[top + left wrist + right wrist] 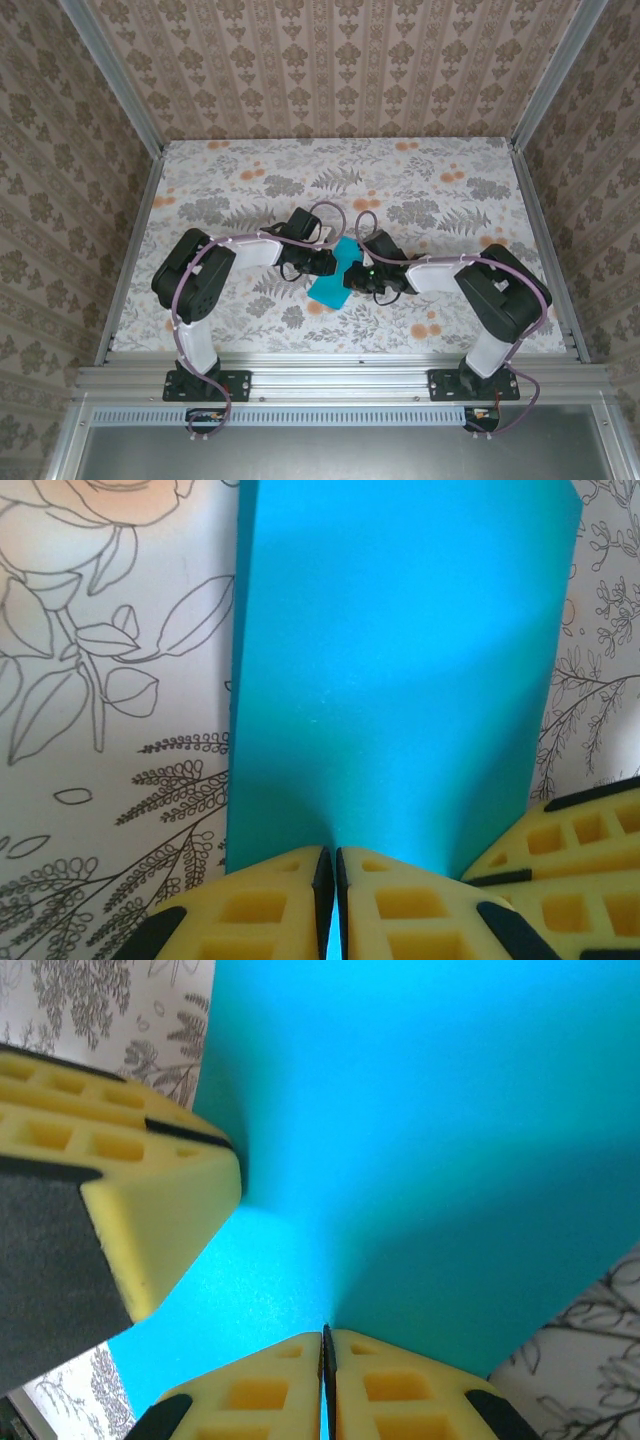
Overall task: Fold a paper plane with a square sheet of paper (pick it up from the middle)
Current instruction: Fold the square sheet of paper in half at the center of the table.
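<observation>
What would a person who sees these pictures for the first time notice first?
The bright teal-blue sheet of paper stands out at the middle of the flowered table. The left gripper and the right gripper are both shut on it, one from each side.

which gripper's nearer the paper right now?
Neither, a tie: both touch it. The left gripper is shut on the paper from its left side; the right gripper is shut on it from the right, close by.
</observation>
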`<action>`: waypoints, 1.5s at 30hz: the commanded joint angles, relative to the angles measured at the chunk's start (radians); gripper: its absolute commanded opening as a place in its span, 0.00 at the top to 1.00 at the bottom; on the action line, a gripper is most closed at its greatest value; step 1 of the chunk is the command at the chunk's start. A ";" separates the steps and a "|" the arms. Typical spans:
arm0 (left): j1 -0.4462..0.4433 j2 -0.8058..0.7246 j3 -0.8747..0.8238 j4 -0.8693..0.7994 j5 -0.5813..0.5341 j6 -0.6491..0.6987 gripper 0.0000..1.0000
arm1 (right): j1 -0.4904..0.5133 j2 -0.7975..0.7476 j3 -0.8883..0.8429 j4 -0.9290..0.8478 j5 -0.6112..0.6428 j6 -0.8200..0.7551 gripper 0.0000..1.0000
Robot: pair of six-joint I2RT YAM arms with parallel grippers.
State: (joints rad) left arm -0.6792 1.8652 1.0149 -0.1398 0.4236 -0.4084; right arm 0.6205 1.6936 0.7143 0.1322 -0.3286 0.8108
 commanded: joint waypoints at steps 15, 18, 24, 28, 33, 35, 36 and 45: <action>0.001 0.043 -0.023 -0.140 -0.034 0.038 0.85 | 0.075 -0.096 0.001 0.014 -0.011 0.084 0.87; 0.000 0.039 -0.022 -0.140 -0.034 0.038 0.85 | 0.100 -0.021 0.042 0.013 -0.031 0.076 0.87; 0.001 0.032 -0.023 -0.140 -0.034 0.036 0.85 | 0.129 0.047 0.031 -0.014 -0.035 0.057 0.87; 0.002 0.031 -0.022 -0.142 -0.039 0.040 0.85 | 0.137 0.015 -0.016 -0.056 -0.024 0.044 0.87; 0.001 0.043 -0.016 -0.148 -0.040 0.044 0.85 | 0.153 -0.052 -0.080 -0.098 -0.024 0.045 0.87; 0.001 0.048 -0.011 -0.151 -0.039 0.046 0.85 | 0.164 -0.080 -0.106 -0.112 -0.026 0.050 0.87; 0.001 0.050 -0.008 -0.151 -0.039 0.046 0.85 | 0.169 -0.092 -0.119 -0.116 -0.028 0.055 0.87; 0.001 0.053 0.000 -0.156 -0.033 0.045 0.85 | 0.189 -0.194 -0.162 -0.170 -0.024 0.062 0.87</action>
State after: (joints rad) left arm -0.6792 1.8675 1.0283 -0.1829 0.4419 -0.3946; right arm 0.8013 1.5421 0.5766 0.0662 -0.3454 0.8677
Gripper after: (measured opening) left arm 0.147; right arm 0.129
